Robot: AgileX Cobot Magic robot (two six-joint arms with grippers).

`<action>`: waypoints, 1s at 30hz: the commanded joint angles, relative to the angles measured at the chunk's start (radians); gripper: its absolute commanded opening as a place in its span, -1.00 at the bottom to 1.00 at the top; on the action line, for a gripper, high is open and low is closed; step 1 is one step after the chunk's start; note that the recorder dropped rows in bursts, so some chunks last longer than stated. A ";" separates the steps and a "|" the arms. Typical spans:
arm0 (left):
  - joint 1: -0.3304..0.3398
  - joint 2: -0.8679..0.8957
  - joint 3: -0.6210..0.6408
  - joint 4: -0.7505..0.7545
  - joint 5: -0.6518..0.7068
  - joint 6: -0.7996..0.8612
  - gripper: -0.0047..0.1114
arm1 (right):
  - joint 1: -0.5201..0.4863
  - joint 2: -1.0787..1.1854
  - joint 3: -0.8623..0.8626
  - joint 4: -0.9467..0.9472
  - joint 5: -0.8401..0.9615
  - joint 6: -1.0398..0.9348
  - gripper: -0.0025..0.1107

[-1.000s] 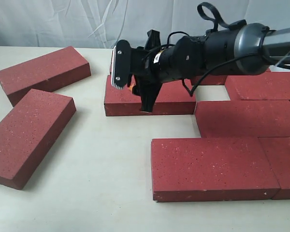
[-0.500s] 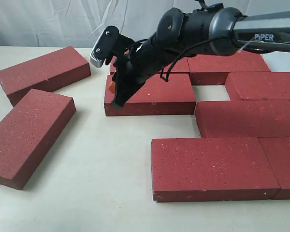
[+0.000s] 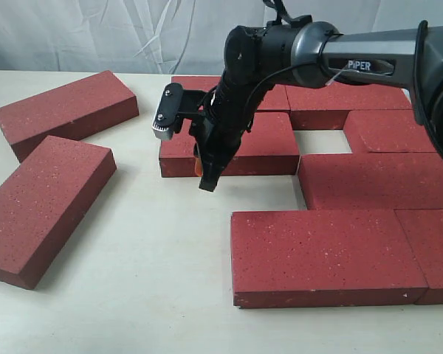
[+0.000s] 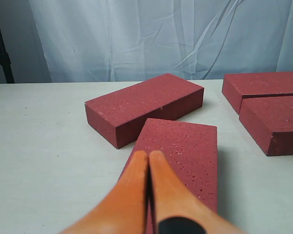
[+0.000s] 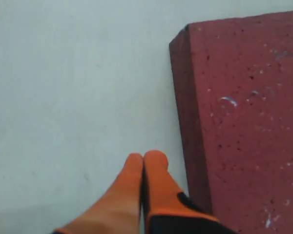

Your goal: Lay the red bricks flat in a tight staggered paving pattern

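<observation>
Outside camera: most red bricks point(image 3: 325, 254) lie flat in staggered rows on the right of the desk point(image 3: 155, 280), with one gap point(image 3: 321, 140) among them. Two loose bricks point(image 3: 44, 206) sit skewed on the left, so I judge it past halfway. The right jaws, closed and empty, point down by the middle brick point(image 3: 273, 147). Left wrist: the left jaws, closed and empty, face a loose brick point(image 4: 185, 146). Right wrist: the shut jaws sit just beside a brick's edge point(image 5: 244, 107).

Frame edge cuts the rightmost red bricks point(image 3: 437, 254), perhaps halfway

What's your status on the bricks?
Right gripper shut, empty, beside placed brick. Left gripper shut, facing loose brick. Second loose brick behind it. Nothing in the way.
</observation>
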 commanded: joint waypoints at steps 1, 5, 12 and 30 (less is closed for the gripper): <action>-0.002 -0.005 0.005 0.004 0.000 0.000 -0.91 | -0.007 0.011 -0.007 -0.060 -0.052 0.010 -0.97; -0.002 -0.005 0.005 0.004 0.000 0.000 -0.91 | -0.007 0.015 -0.007 -0.107 -0.116 0.057 -0.97; -0.002 -0.005 0.005 0.004 0.000 0.000 -0.91 | -0.007 0.025 -0.007 -0.147 -0.135 0.066 -0.97; -0.002 -0.005 0.005 0.004 0.000 0.000 -0.91 | 0.083 0.020 -0.160 0.231 -0.244 -0.052 -0.97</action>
